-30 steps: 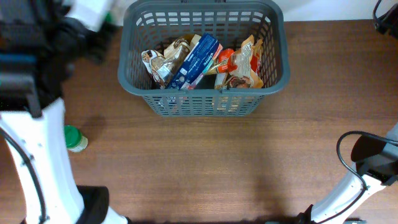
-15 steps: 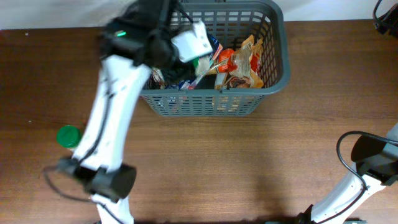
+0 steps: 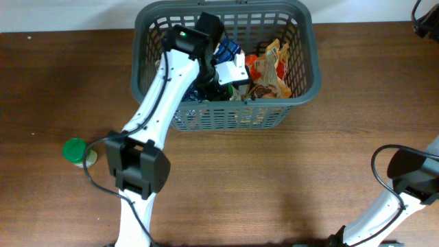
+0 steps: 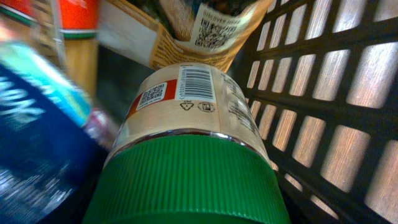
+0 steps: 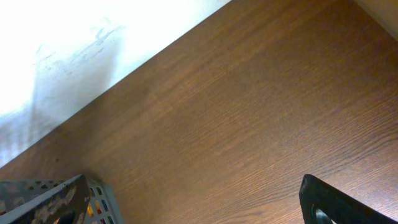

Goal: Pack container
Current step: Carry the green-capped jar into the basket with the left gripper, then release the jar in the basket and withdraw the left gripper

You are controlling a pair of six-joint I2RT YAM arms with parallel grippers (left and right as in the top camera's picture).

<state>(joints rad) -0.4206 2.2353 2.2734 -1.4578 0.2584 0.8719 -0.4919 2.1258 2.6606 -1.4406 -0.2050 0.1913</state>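
Note:
The dark grey container (image 3: 226,118) stands at the table's far middle, holding a blue box (image 3: 227,48) and orange snack bags (image 3: 271,65). My left gripper (image 3: 230,77) reaches down inside it near the front wall. In the left wrist view a jar with a green ribbed lid (image 4: 186,106) fills the frame right at the jaws, lying between the blue box (image 4: 37,124) and the container's lattice wall (image 4: 323,81). The fingers themselves are hidden. My right gripper (image 5: 199,214) is open and empty over bare table, off the container's right side.
A second green-lidded jar (image 3: 76,151) stands on the table at the left. A brown bag with a QR code (image 4: 211,31) lies beyond the held jar. The right arm's base and cable (image 3: 405,182) sit at the front right.
My left arm has swung from the table's left side into the container, bringing the jar with it. The jar on the table and the right arm have not moved.

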